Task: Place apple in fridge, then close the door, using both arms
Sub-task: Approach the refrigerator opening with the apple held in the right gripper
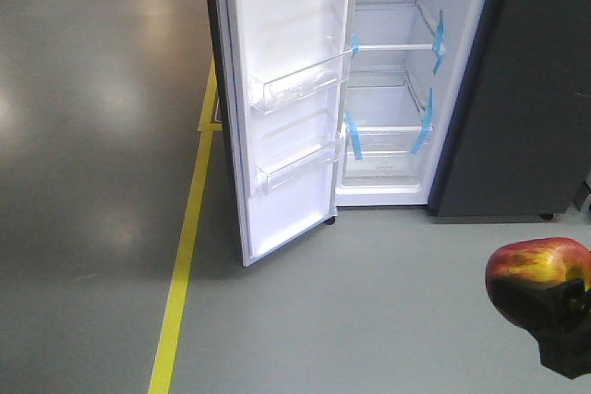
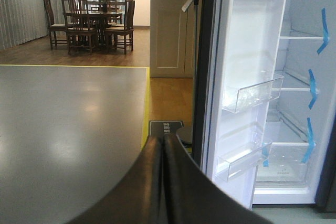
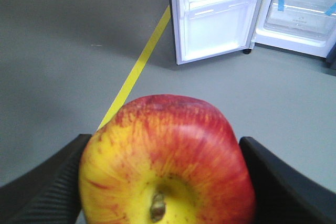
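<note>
On the left, the left end effector [image 2: 164,150] has its two fingers pressed together and it holds nothing. It looks toward the inner side of the door. A single yellow line [image 1: 185,256] runs along the grey floor [image 1: 92,136] up to the foot of the door.

Next comes the door [image 1: 286,117], one only, swung wide open to the left so that its white lining faces the room. In the front view I count two clear bins [image 1: 300,80] on it, one above the other.

To the right of it is the one fridge [image 1: 388,89], white inside. I see three shelf edges and several blue tape strips [image 1: 352,140]. No food is visible inside.

Far right, the right end effector [image 3: 167,182] grips the one apple [image 1: 536,279] between its two fingers. The apple is in the air above the floor, well apart from the fridge and lower than most of the shelves.

I judge that the first step is in hand: the apple is carried but not yet placed. The next move calls for bringing the right arm forward into the opening, resting the apple flat on a shelf so it does not roll, and only then letting go. After this the left arm must reach the outer face of the door to push it.
</note>
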Motion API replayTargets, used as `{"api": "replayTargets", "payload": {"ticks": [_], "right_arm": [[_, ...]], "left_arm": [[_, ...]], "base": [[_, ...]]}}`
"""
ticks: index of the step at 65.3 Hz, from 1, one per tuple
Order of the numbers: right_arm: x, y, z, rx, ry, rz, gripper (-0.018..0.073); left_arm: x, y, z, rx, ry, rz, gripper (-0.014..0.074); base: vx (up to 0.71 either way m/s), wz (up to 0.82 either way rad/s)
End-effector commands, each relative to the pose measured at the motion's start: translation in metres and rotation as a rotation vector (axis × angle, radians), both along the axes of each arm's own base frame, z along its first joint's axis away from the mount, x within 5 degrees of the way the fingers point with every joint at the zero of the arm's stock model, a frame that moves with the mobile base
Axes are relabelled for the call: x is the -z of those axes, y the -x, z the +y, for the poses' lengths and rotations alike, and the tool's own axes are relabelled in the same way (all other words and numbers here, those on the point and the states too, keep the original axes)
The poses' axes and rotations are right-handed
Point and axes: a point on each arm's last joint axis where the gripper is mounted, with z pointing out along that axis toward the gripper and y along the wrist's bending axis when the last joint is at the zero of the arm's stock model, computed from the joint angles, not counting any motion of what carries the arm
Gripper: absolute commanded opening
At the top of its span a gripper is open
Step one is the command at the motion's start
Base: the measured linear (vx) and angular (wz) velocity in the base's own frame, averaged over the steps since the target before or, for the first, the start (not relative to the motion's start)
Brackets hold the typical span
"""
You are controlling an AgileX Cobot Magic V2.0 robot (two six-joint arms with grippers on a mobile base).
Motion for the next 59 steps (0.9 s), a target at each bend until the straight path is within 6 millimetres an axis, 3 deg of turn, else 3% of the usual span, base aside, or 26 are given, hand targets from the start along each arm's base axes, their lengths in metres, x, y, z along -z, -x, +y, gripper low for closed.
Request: {"api": "replayTargets", "payload": {"ticks": [1,59], "right_arm": [[-0.0136,-0.0036,0.0001,0.014,-0.029,-0.088,0.0162],[-0.0136,-0.0036,0.0001,0.015,-0.03,-0.088,0.0162]], "left_arm": [[0.0016,0.0002,-0.0004,0.006,0.012,-0.064,-0.0006],[0.0016,0.0002,-0.0004,0.006,0.012,-0.064,-0.0006]], "base": [[0.11,0.01],[0.1,0.0]]}}
